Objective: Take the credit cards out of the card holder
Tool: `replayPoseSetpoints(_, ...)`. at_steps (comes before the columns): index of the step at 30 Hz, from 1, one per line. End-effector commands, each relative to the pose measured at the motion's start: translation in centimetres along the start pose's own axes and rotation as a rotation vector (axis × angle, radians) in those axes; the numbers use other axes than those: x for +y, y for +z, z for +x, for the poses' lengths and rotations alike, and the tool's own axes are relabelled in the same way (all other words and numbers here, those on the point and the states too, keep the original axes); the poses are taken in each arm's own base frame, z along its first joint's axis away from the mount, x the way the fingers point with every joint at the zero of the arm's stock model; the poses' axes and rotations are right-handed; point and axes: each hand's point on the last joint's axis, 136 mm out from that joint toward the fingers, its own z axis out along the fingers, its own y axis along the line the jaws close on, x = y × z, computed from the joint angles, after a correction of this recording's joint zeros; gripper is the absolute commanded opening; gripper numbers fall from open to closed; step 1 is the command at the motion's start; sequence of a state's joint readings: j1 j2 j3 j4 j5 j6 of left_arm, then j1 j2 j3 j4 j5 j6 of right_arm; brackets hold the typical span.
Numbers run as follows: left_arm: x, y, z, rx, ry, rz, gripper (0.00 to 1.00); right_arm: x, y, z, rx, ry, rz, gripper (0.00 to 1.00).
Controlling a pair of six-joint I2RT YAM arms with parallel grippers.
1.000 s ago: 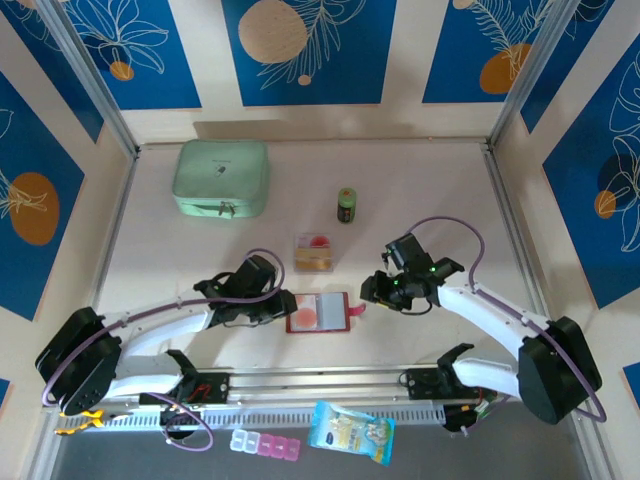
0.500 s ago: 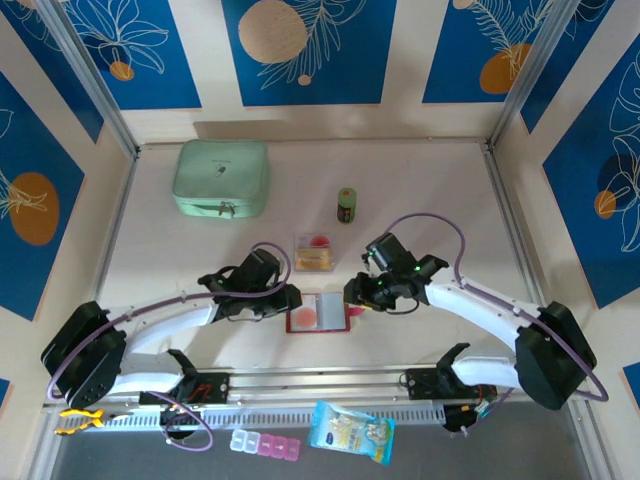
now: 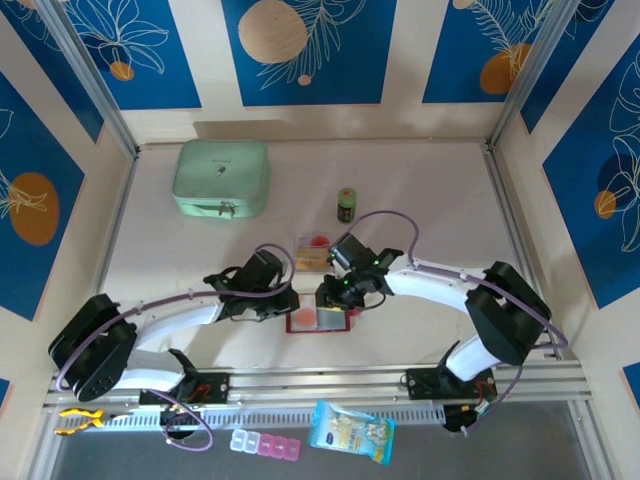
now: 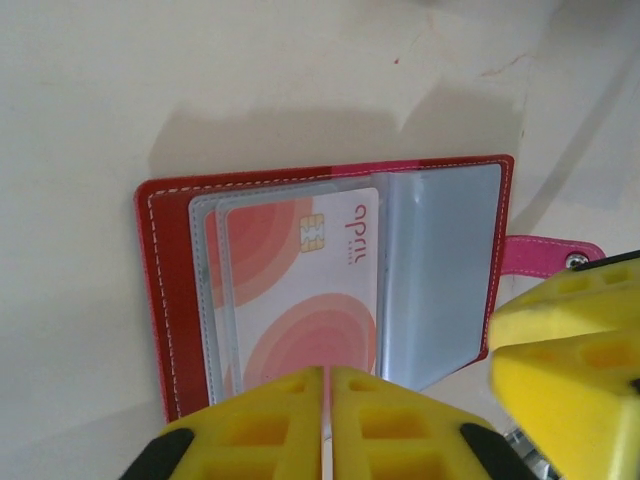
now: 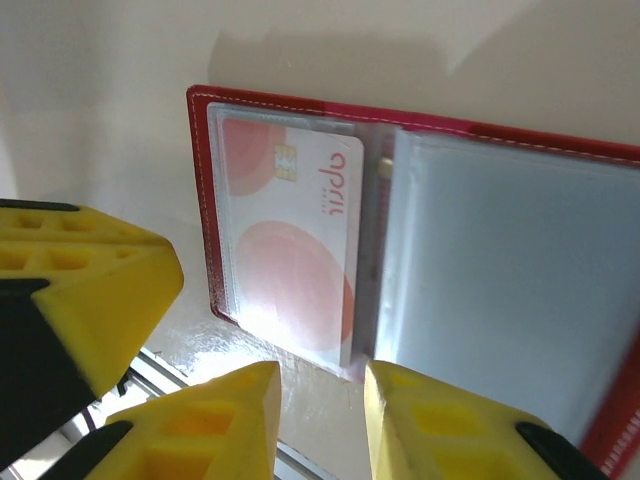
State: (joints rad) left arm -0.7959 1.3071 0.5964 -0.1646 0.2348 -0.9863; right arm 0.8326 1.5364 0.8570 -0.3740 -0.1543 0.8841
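Proceeding partway: finding some cards [image 3: 310, 255] already lying on table [image 3: 420, 200] beyond open holder [image 3: 318, 320], one card [image 4: 300, 290] sitting sleeved inside. Pressing left gripper [image 4: 327, 385], closed tight, at holder's edge. Hovering right gripper [image 5: 322, 385], narrowly parted and empty, beside that card.

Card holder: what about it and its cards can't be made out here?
- Top external: the card holder is partly covered by the left gripper and right gripper; contact unreadable.
- Left wrist: the white-and-red card has its near edge behind the shut fingers; any pinch is unclear.
- Right wrist: the right-hand sleeves are hazy and cut by the frame edge; cards inside cannot be told.
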Motion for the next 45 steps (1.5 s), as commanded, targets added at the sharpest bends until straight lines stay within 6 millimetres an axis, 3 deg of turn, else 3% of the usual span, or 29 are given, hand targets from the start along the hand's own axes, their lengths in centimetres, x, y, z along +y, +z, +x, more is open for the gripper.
replayPoseSetpoints(1, 0.8, 0.3, 0.5, 0.019, 0.003, -0.013, 0.05, 1.4, 0.8, -0.2, 0.015, -0.019, -0.017, 0.22)
replayPoseSetpoints(14, 2.3, 2.0, 1.6, 0.065, 0.008, -0.02, 0.03, 1.0, 3.5, -0.3, 0.045, -0.025, 0.046, 0.21)
replayPoseSetpoints(36, 4.6, 2.3, 3.1, 0.106, -0.016, -0.079, 0.04, -1.4, 4.0, -0.3, 0.03, -0.028, 0.182, 0.22)
replayPoseSetpoints(45, 5.0, 2.3, 3.4, 0.108, -0.03, -0.086, 0.04, -2.1, 2.9, -0.3, -0.004, -0.041, 0.229, 0.22)
